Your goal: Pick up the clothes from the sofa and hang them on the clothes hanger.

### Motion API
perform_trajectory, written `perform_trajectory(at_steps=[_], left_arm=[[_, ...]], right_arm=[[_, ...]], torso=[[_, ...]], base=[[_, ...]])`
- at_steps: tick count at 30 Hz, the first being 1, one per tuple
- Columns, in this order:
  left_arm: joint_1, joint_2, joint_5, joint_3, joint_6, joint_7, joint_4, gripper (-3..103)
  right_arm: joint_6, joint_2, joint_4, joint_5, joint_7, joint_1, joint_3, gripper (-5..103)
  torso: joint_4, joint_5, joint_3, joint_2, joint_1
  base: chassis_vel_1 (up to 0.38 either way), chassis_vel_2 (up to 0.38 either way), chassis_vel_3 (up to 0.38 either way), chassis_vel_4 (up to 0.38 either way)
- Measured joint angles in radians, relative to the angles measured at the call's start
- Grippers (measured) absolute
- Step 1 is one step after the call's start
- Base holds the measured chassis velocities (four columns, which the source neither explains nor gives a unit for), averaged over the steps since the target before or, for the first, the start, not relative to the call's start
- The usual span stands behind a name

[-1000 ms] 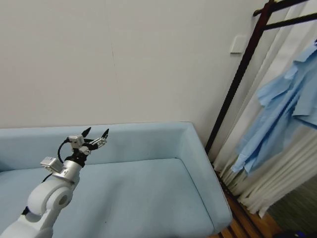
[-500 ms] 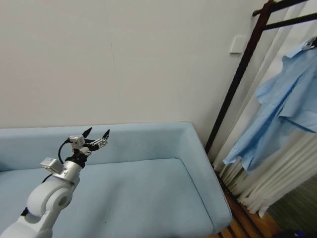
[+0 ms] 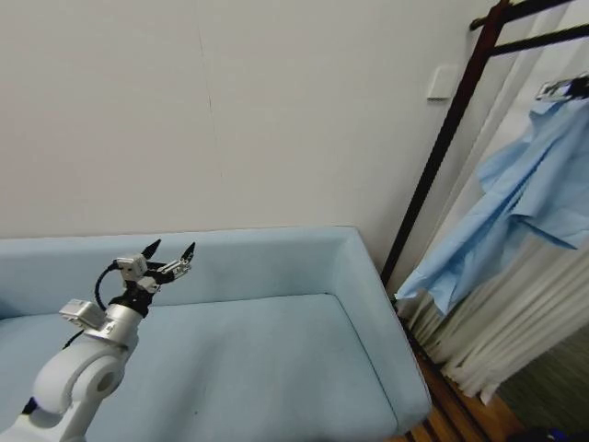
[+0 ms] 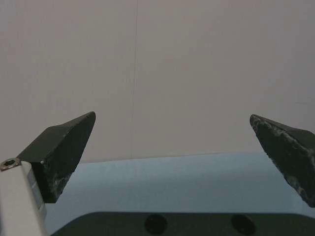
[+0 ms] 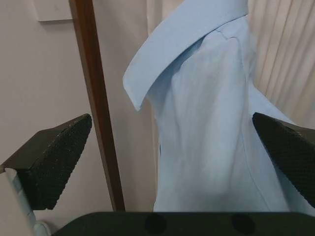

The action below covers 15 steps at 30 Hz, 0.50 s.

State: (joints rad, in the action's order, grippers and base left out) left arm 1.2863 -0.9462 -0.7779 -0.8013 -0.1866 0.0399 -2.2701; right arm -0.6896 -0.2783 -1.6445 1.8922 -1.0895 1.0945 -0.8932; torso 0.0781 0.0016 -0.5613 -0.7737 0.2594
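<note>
By the rack (image 3: 440,152) the shirt (image 3: 520,207) hangs about as high as before

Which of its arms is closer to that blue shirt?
Right. The right tool faces the blue shirt up close, open, by the rack post; the left tool is far off over the sofa.

Home living room, sofa (image 3: 276,350), curtains (image 3: 515,322), clothes rack (image 3: 442,147)

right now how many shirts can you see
1: a light blue shirt hanging at the dark rack, to the right of the sofa. The sofa's left end is cut off at the picture's edge, so another could be hidden there.
</note>
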Motion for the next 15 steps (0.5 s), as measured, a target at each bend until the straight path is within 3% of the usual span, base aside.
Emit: perform_trajectory(at_steps=[2, 7, 8, 12, 15], left_arm=[[0.003, -0.001, 0.000, 0.000, 0.000, 0.002, -0.003, 100], [0.037, -0.001, 0.000, -0.031, 0.005, 0.005, -0.005, 100], [0.037, -0.001, 0.000, -0.031, 0.005, 0.005, -0.005, 100], [0.086, -0.008, 0.000, -0.084, 0.017, -0.005, -0.011, 100], [0.111, -0.012, -0.002, -0.111, 0.019, -0.005, -0.019, 100]], right_arm=[[0.004, 0.012, -0.020, -0.019, 0.026, -0.013, 0.013, 100], [0.056, 0.073, -0.121, -0.210, 0.224, -0.086, 0.053, 100], [0.056, 0.073, -0.121, -0.210, 0.224, -0.086, 0.053, 100], [0.146, 0.089, -0.164, -0.269, 0.367, -0.137, 0.074, 100], [0.157, 0.089, -0.186, -0.292, 0.398, -0.159, 0.079, 100]], torso=[[0.0000, 0.0000, 0.000, 0.000, 0.000], [-0.0002, 0.0000, 0.000, 0.000, 0.000], [-0.0002, 0.0000, 0.000, 0.000, 0.000], [-0.0002, -0.0002, 0.000, 0.000, 0.000], [-0.0004, -0.0003, 0.000, 0.000, 0.000]], base=[[0.000, 0.000, 0.000, 0.000], [0.000, 0.000, 0.000, 0.000], [0.000, 0.000, 0.000, 0.000], [0.000, 0.000, 0.000, 0.000], [0.000, 0.000, 0.000, 0.000]])
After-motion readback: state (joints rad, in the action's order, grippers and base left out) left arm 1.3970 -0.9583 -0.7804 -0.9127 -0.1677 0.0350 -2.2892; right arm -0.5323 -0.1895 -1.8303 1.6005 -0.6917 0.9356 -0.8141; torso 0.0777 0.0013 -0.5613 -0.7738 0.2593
